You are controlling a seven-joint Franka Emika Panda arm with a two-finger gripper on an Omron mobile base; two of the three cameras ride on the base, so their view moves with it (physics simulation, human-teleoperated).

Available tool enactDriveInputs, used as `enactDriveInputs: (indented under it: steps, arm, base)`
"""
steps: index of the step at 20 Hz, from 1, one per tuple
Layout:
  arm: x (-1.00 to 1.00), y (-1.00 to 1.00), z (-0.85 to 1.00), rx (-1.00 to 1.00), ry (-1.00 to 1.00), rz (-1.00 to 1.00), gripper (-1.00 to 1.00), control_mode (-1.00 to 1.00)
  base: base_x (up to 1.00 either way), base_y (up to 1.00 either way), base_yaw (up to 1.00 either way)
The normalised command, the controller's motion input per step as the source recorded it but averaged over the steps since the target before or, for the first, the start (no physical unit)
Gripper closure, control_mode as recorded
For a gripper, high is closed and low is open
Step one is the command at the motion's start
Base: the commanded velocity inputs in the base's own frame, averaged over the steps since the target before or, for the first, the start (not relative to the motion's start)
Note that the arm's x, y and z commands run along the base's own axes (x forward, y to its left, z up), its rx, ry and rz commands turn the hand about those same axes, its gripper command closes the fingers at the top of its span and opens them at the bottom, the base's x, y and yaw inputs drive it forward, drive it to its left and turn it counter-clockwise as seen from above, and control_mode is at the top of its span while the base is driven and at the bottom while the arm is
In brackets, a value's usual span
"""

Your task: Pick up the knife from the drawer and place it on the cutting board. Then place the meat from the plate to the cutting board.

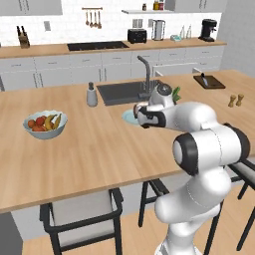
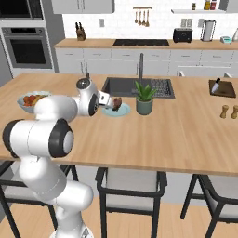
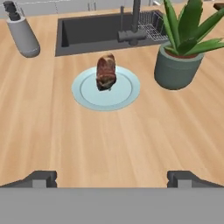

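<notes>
Nearest the hand camera: your gripper (image 3: 112, 178), fingertips wide apart with nothing between them, hanging over bare countertop (image 3: 52, 144) short of the plate (image 3: 85, 98).

The meat (image 3: 106, 72) stands on that pale blue plate, just in front of the sink (image 3: 87, 30). The knife (image 2: 215, 85) already lies on the cutting board (image 2: 223, 90), well apart at the far end of the island.

Risks, as judgement:
- The chunk stands upright; a fingertip touching one side first could topple it or skid the plate.
- The potted plant (image 3: 179, 65) sits just beside the plate; a wide approach may brush its leaves.
- Long carry to the board: a shallow grip could drop the meat. Mind the knife on release.

Surface: light wood island, soap dispenser (image 3: 22, 33) by the sink, fruit bowl (image 1: 45, 124) on it, two small shakers (image 2: 230, 111) near the board. Room: white cabinets, wall oven (image 2: 25, 44), toaster (image 2: 182, 34).
</notes>
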Motion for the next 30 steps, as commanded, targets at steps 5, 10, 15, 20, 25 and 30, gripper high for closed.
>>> enactDriveInputs:
  steps: [5,10,15,20,25,30]
  arm:
    - [0.02,0.0,-0.35,0.0,0.0,0.0,-1.0,-1.0]
    - [0.18,0.0,-0.21,0.0,0.0,0.0,-1.0,-1.0]
    - [0.33,0.0,-0.02,0.0,-0.01,0.0,-1.0,-1.0]
    - [0.42,0.0,0.0,0.0,-0.02,0.0,-1.0,-1.0]
    - [0.47,0.0,0.0,0.0,-0.04,0.0,-1.0,-1.0]
    - [0.41,0.0,0.0,0.0,-0.15,0.0,-1.0,-1.0]
  base:
    - [0.0,0.0,0.0]
    - [0.0,0.0,0.0]
    - [0.0,0.0,0.0]
    - [0.0,0.0,0.0]
    - [0.0,0.0,0.0]
    - [0.0,0.0,0.0]
